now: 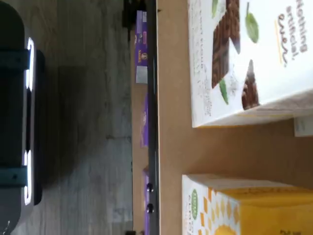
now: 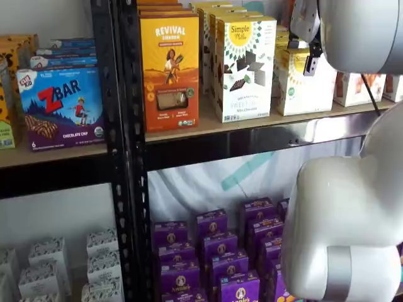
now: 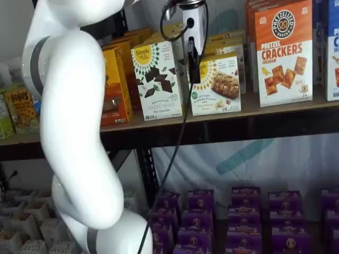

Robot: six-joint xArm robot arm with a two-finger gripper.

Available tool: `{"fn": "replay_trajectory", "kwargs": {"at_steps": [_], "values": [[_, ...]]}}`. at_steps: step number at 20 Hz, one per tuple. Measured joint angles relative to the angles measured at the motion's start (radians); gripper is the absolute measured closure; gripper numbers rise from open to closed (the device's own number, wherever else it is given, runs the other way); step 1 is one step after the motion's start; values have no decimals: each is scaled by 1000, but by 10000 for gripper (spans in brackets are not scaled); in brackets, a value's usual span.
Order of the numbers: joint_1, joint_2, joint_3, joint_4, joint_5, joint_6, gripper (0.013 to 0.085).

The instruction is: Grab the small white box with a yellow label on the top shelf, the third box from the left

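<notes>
The small white box (image 3: 221,84) is a short cream carton with a yellow sunburst and a green badge. It stands on the top shelf (image 3: 212,123) between the taller white carton with chocolate squares (image 3: 157,79) and the orange cracker box (image 3: 283,53). It also shows in a shelf view (image 2: 305,85) and in the wrist view (image 1: 244,208). My gripper (image 3: 194,76) hangs just in front of the box's left part, and it also shows in a shelf view (image 2: 309,68). The gripper is open, with a gap between its two fingers and nothing held.
An orange Revival box (image 2: 169,69) stands left of the tall carton (image 2: 244,66). A black perforated upright (image 2: 126,126) divides the bays. Purple boxes (image 3: 233,217) fill the lower shelf. My white arm (image 3: 74,132) covers the left of one view, and a cable (image 3: 177,137) hangs down.
</notes>
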Motion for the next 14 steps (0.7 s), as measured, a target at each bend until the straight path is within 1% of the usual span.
{"fn": "replay_trajectory", "kwargs": {"at_steps": [4, 7, 9, 10, 11, 12, 14], "values": [[12, 4, 4, -23, 6, 9, 130], [13, 7, 2, -27, 12, 10, 130], [12, 7, 4, -24, 8, 9, 210], [9, 6, 5, -20, 5, 7, 210], [6, 5, 7, -14, -1, 4, 250], [4, 4, 9, -10, -5, 3, 250], [-1, 2, 11, -1, -13, -2, 330]]}}
